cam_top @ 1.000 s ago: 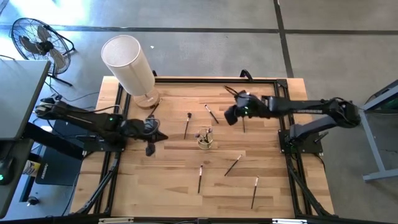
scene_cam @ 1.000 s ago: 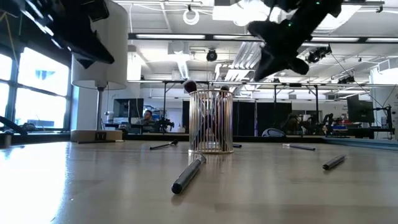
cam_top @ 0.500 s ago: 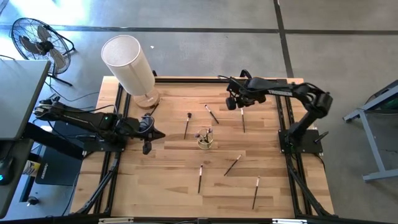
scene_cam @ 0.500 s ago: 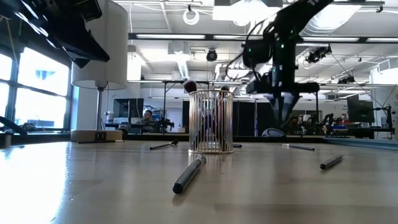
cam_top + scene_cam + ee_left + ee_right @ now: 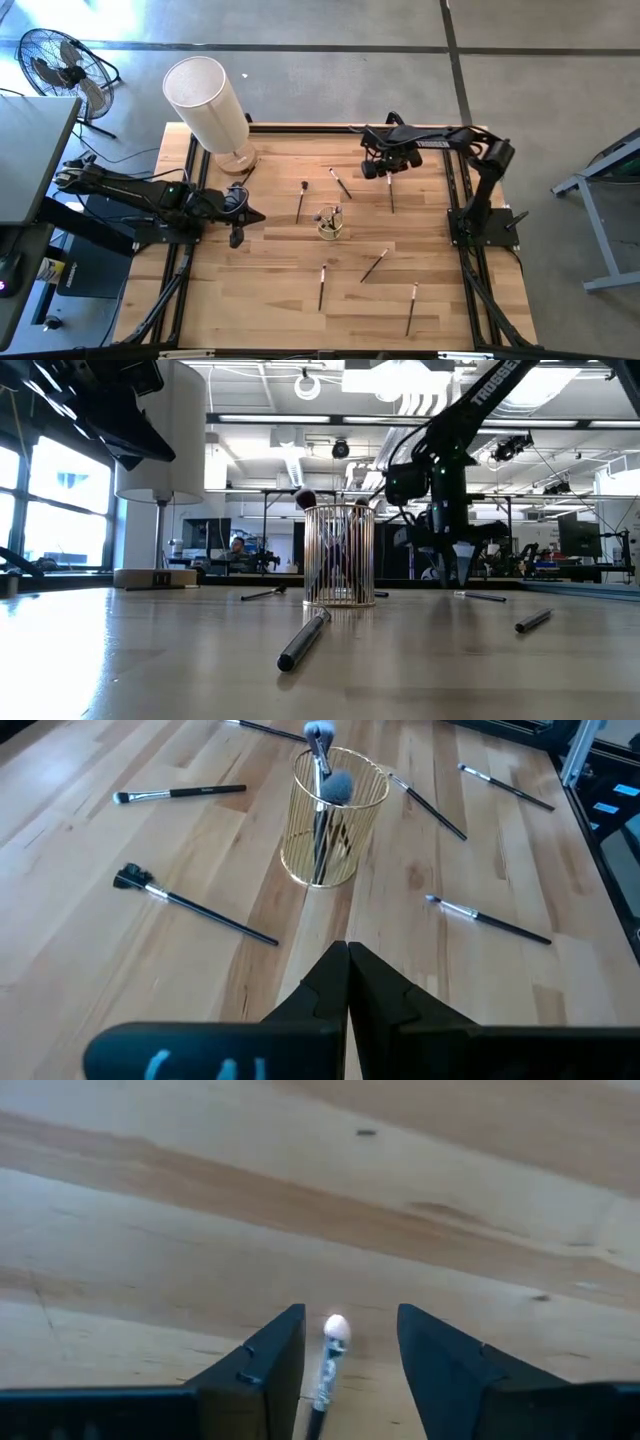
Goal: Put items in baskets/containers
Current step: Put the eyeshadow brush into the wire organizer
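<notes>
A gold wire cup [image 5: 329, 222] [image 5: 335, 820] stands mid-table with a few brushes upright in it. Several thin dark brushes lie flat on the wood, among them one [image 5: 391, 196] at the far right. My right gripper [image 5: 389, 170] [image 5: 458, 568] points down, low over that brush's far end. It is open, with a finger on each side of the pale bristle tip [image 5: 335, 1325] and a gap on both sides. My left gripper [image 5: 240, 222] [image 5: 347, 970] is shut with nothing in it, above the table's left side, left of the cup.
A big white cylinder [image 5: 212, 100] stands at the far left corner. Loose brushes lie left of the cup [image 5: 301, 200], behind it [image 5: 340, 183] and toward the near edge [image 5: 374, 265] [image 5: 321, 288] [image 5: 410, 308]. A fan [image 5: 60, 65] stands off the table.
My right gripper has turned to point straight down, come down from high above the table to just over the far-right brush's tip, and opened. My left gripper has kept still.
</notes>
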{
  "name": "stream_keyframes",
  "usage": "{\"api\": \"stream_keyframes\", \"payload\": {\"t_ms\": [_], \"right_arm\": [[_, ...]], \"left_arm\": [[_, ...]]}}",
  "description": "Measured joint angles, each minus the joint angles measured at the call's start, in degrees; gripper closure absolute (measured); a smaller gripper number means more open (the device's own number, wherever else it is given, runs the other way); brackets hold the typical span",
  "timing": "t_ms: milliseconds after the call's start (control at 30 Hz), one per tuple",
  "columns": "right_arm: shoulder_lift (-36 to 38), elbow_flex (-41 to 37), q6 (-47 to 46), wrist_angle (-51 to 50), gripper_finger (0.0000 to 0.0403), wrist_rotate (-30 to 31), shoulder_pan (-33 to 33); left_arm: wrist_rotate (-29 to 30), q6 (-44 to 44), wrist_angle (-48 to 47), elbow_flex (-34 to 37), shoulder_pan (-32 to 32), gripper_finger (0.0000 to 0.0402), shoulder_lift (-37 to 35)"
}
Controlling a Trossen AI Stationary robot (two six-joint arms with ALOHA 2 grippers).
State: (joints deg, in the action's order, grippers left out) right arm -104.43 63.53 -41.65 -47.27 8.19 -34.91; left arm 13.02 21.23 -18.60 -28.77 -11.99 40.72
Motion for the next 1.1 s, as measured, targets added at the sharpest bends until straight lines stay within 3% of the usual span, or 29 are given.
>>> {"api": "stream_keyframes", "payload": {"t_ms": [300, 533, 767, 1100], "right_arm": [[-3.1, 0.3, 0.3, -0.2, 0.0300, -4.1, -1.2], [-3.2, 0.3, 3.9, 0.2, 0.0393, -4.8, -0.8], [0.5, -0.3, 6.5, -1.3, 0.0400, -1.4, 2.6], [15.9, -0.1, 7.2, -0.5, 0.0402, 7.5, 10.3]], "left_arm": [[0.0, 0.4, 0.0, 0.0, 0.0, 0.0401, 0.0], [0.2, 1.5, 0.0, 0.0, 0.0, 0.0401, 0.0], [0.2, 2.9, 0.0, 0.0, 0.0, 0.0401, 0.0], [0.2, 3.0, 0.1, 0.0, 0.0, 0.0401, 0.0]]}}
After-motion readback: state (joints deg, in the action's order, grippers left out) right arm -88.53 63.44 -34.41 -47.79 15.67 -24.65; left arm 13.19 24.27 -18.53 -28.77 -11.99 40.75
